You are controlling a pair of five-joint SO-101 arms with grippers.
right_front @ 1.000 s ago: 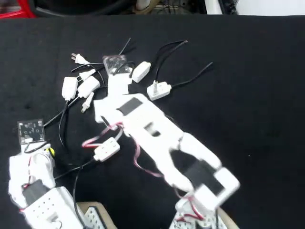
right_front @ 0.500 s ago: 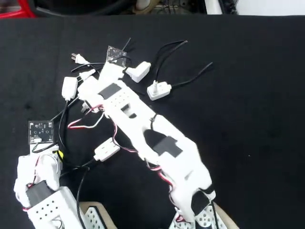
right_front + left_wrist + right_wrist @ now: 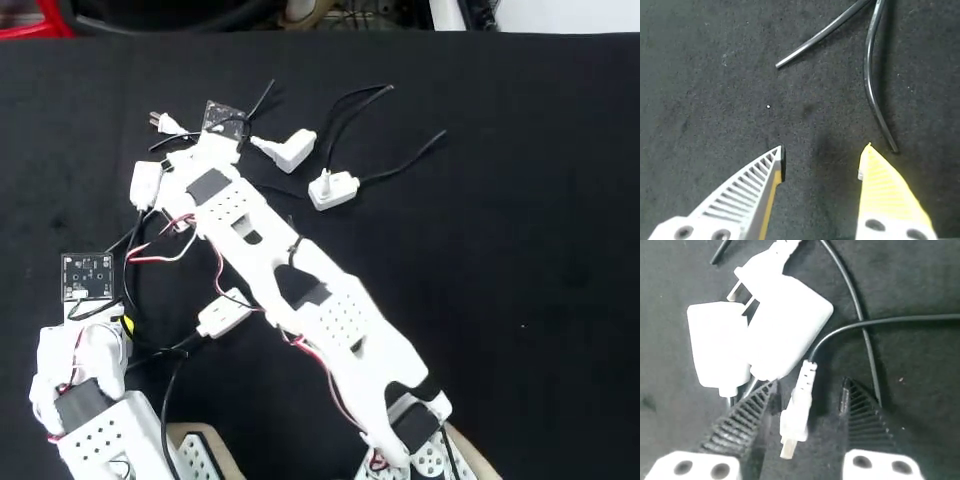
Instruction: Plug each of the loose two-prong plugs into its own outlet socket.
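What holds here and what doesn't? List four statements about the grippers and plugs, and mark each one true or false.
1. The right gripper is open, straddling a small white plug. True.
2. The left gripper is shut on a black cable. False: it is open over bare table and holds nothing.
3. The right arm lies folded back at its base. False: it stretches across the table to the white plugs.
4. The table's cover is black. True.

The right gripper (image 3: 808,384) hung open, a small white plug (image 3: 796,412) lying between its fingers, near two touching white blocks (image 3: 790,332).
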